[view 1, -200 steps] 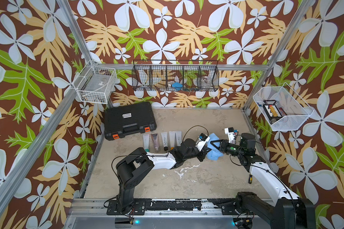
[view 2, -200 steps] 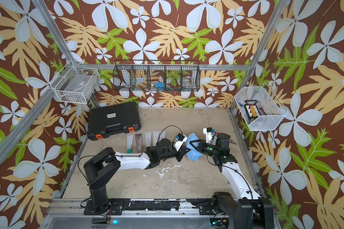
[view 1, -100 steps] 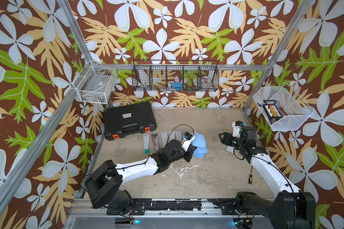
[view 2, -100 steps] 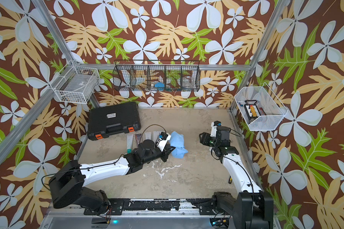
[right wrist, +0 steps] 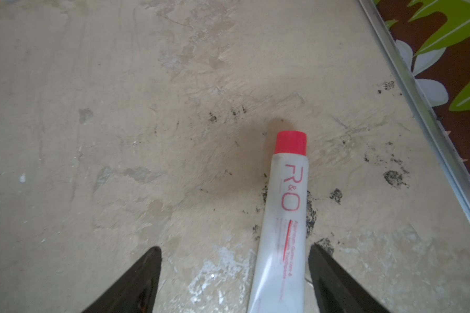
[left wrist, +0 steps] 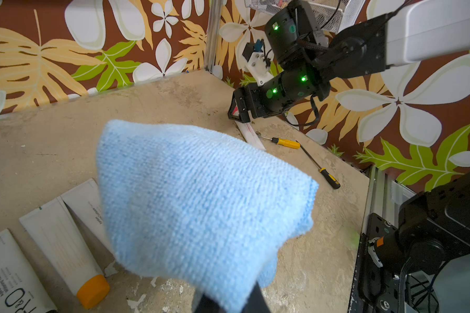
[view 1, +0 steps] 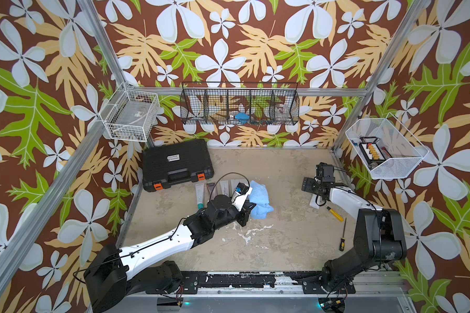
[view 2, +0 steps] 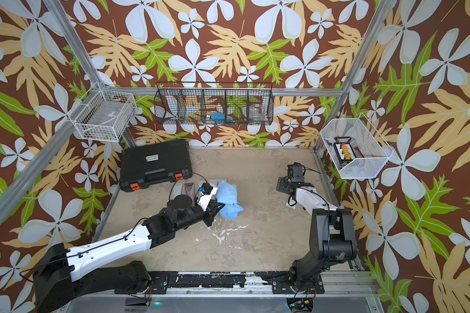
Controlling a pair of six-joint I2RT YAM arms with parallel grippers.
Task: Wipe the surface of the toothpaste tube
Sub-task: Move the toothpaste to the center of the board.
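The toothpaste tube (right wrist: 282,216), white with a red cap, lies flat on the table near the right wall. It shows partly under the right arm in both top views (view 1: 314,202) (view 2: 290,203). My right gripper (right wrist: 234,248) hovers over it, open, with the tube between the fingers and close beside one of them. At mid-table my left gripper (view 1: 248,209) is shut on a light blue cloth (view 1: 259,197) that hangs bunched from it. The cloth (left wrist: 201,195) fills the left wrist view and hides the fingertips. Cloth and tube are far apart.
A row of other tubes (view 1: 215,189) lies just behind the left gripper. A black case (view 1: 177,164) sits at the back left. Two screwdrivers (view 1: 334,213) (view 1: 343,236) lie by the right arm. Wire baskets (view 1: 239,104) hang on the walls.
The right gripper has moved from mid-table to the right wall with the tube and opened over it. The left arm has drawn back to the left with the cloth.
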